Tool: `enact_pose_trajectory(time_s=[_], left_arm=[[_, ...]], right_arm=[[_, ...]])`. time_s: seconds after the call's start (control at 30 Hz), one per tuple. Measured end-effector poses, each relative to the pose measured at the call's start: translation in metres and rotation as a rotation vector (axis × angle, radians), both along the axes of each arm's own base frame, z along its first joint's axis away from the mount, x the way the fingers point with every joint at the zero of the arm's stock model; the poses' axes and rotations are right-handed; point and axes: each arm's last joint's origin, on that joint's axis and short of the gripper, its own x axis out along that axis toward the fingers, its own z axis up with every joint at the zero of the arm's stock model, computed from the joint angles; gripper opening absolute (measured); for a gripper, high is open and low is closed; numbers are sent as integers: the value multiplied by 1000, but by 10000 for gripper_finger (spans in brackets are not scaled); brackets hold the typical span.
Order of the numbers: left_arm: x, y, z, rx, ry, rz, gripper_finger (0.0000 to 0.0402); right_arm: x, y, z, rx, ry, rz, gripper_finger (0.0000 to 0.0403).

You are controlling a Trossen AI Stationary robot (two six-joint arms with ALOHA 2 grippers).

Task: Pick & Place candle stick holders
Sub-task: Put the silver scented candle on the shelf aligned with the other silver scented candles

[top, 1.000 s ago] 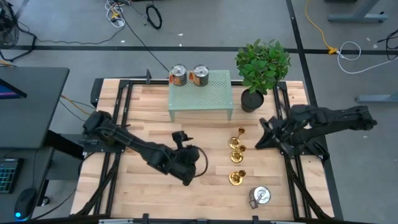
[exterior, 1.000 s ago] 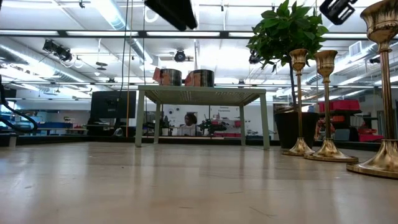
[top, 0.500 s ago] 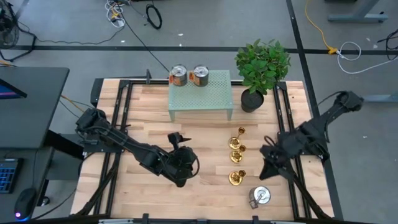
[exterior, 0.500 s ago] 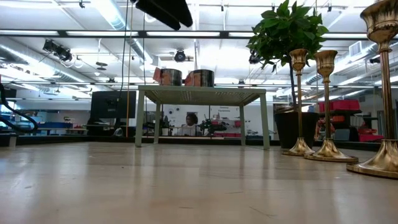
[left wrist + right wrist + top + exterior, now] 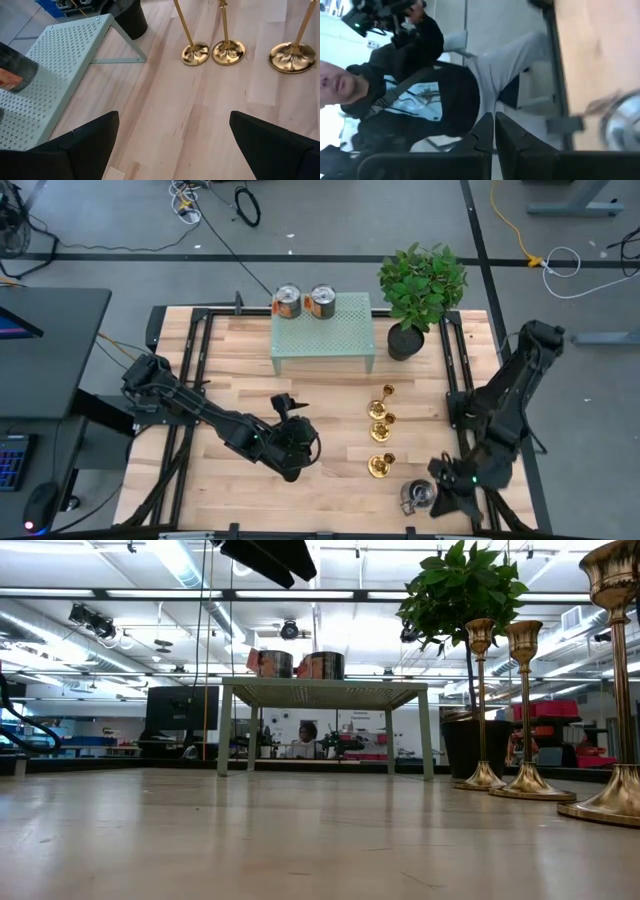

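Note:
Three gold candle stick holders stand upright on their round bases in a row right of the table's middle: one far (image 5: 386, 393), one in the middle (image 5: 379, 418), one near (image 5: 380, 465). They also show in the low view (image 5: 525, 710) and in the left wrist view (image 5: 228, 51). My left gripper (image 5: 288, 402) is open and empty above the table's middle, left of the row, its fingers (image 5: 85, 145) spread wide. My right gripper (image 5: 440, 502) is shut and empty at the near right, its fingers (image 5: 485, 135) together, pointing past the table's near edge.
A silver tin can (image 5: 417, 495) stands close beside my right gripper. A green perforated shelf (image 5: 322, 340) at the far middle bears two tin cans (image 5: 287, 302). A potted plant (image 5: 420, 290) stands at the far right. A person (image 5: 420, 95) is beyond the near edge.
My right arm has swung from the table's right side, beside the far candle stick holders, toward the near edge and now sits by the standing can. My left gripper has barely moved. The candle stick holders have not moved.

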Motion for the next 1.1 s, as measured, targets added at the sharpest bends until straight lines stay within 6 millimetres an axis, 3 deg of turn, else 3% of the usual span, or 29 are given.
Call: enact_pose_trajectory(time_s=[0.27, 0.4, 0.6, 0.9, 1.1], left_arm=[[2, 0, 1, -8, -16, 1, 390], [2, 0, 1, -12, -24, 1, 390], [3, -1, 2, -36, -25, -11, 390], [3, -2, 1, -54, -20, -25, 390], [4, -2, 2, -47, -19, -34, 390]], right_arm=[[2, 18, -23, -35, 195, -89, 4], [12, 25, -7, -82, 207, -84, 3], [17, 32, 21, -311, 332, -131, 1], [33, 57, 18, -555, 628, -114, 1], [40, 58, 16, -588, 663, 12, 2]])
